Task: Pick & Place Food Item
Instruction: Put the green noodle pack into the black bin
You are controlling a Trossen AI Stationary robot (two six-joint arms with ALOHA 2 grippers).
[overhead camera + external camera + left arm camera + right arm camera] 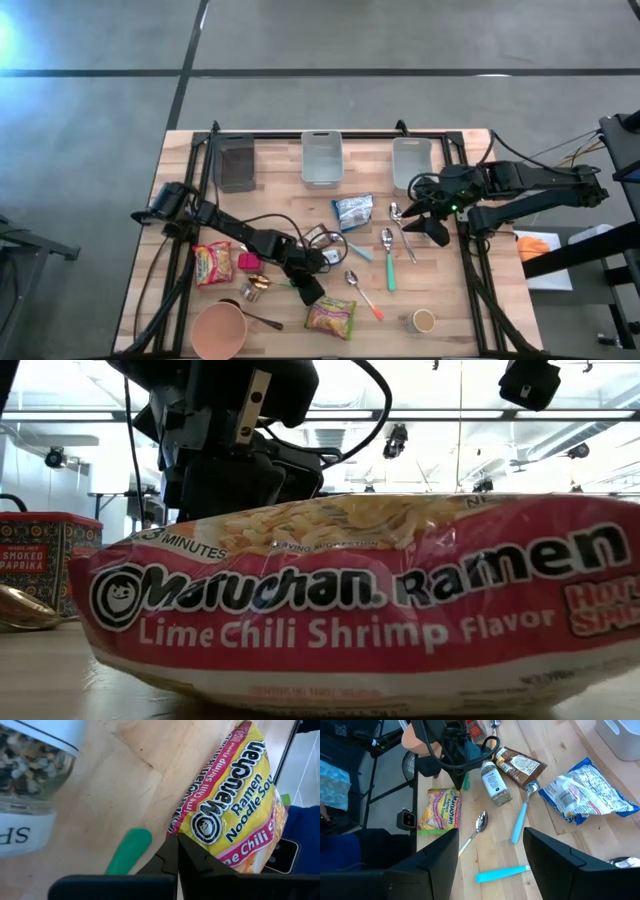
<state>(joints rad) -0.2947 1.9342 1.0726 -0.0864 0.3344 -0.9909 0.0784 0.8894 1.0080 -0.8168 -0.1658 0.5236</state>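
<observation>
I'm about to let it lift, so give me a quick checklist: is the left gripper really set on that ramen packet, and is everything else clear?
1. Left gripper shut: ok, fingers pressed together.
2. Grip on the Maruchan ramen packet: cannot tell; the fingertips meet right at its corner, but no pinched wrapper shows.
3. Green utensil handle free of the jaws: ok, it lies beside the fingers.
4. Right gripper out of the way: ok, open, on the table's right side above the spoons.
5. Bins in place: ok, three in a row along the far edge.
</observation>
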